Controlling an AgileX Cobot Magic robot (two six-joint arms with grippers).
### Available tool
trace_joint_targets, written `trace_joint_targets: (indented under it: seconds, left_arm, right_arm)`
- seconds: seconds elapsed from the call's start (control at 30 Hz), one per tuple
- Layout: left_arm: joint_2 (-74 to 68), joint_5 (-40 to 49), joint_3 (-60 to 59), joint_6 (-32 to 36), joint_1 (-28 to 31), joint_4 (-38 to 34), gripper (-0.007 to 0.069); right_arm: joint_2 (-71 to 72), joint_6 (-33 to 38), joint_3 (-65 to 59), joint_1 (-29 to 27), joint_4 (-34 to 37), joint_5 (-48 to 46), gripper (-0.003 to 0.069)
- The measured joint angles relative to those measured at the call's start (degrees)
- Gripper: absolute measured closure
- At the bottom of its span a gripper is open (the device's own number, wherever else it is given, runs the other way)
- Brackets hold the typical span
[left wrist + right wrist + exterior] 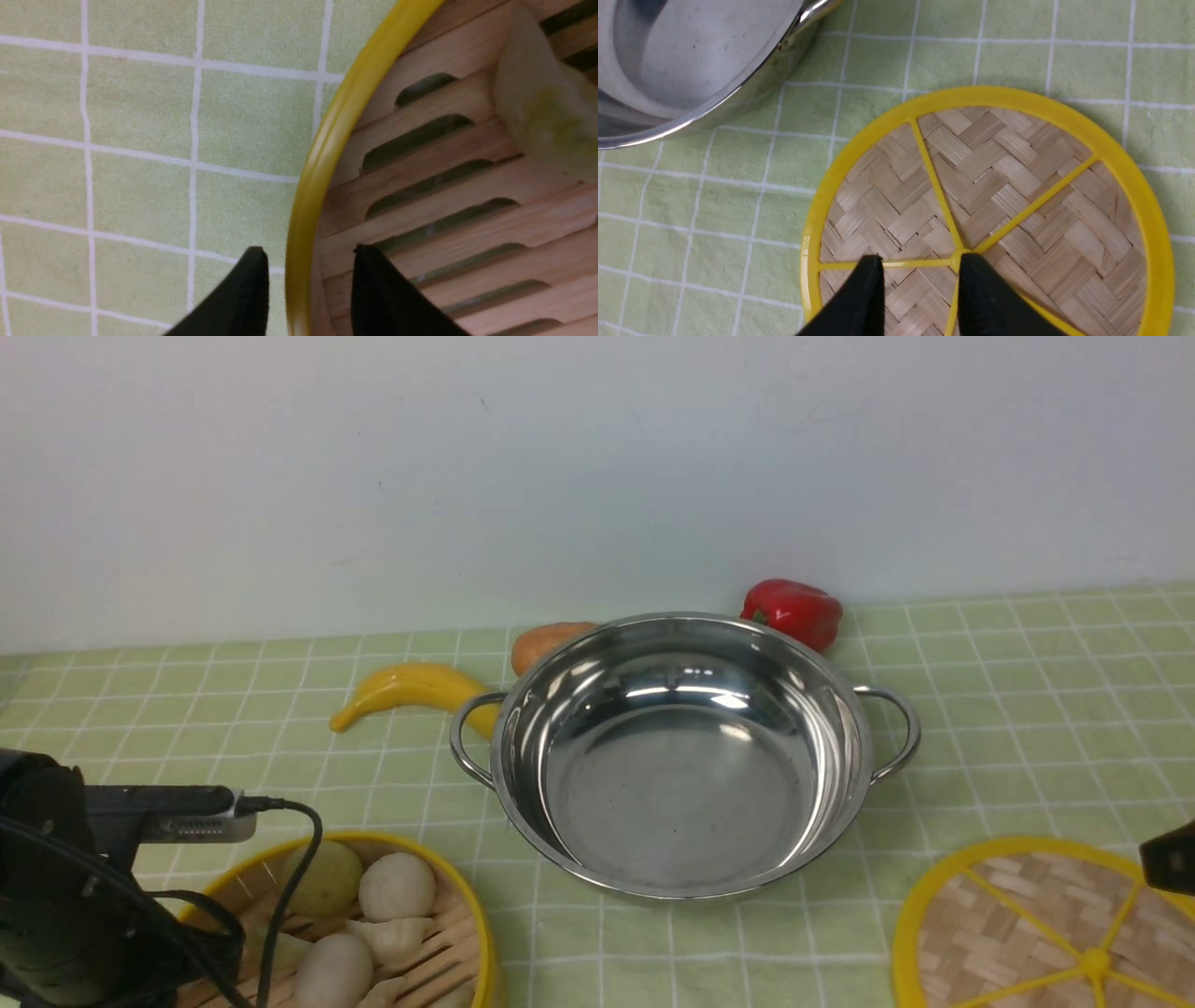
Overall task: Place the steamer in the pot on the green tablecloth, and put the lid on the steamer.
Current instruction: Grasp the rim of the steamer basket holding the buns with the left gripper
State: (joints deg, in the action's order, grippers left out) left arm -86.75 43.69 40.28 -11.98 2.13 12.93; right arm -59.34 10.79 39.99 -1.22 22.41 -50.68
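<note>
The steamer (373, 837), with pale buns and dumplings inside, sits on the green tablecloth (1027, 691) at the near left. In the left wrist view my left gripper (308, 266) is open and straddles the steamer's yellow rim (313, 177), one finger outside and one over the slatted floor. The empty pot (681, 803) stands in the middle. The lid (1027, 896) lies flat at the near right. My right gripper (920, 275) is open well above the lid (1017, 186). The left arm hides the left gripper in the front view.
A yellow banana (411, 691), an orange-brown vegetable (546, 639) and a red pepper (794, 609) lie behind the pot near the white wall. The pot's edge and one handle show in the right wrist view (691, 70). The left arm's cable hangs over the steamer.
</note>
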Motion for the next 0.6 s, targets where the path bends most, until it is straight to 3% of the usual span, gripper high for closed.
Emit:
trace_joint_targets:
  seconds: [0.17,0.27,0.6]
  left_arm:
    - [-2.5,-0.6,0.0,-0.3,0.0,0.3,0.0440]
    - [-3.6,-0.7,0.0,-1.3,0.0,0.4,0.0573]
    - [-3.6,-0.5,0.2,-2.0,1.5,0.5,0.0582]
  right_arm:
    - [0.0,0.0,0.0,0.0,0.0,0.0,0.0415]
    - [0.0,0.0,0.0,0.0,0.0,0.0,0.0415]
    - [0.0,0.0,0.0,0.0,0.0,-1.8,0.0415]
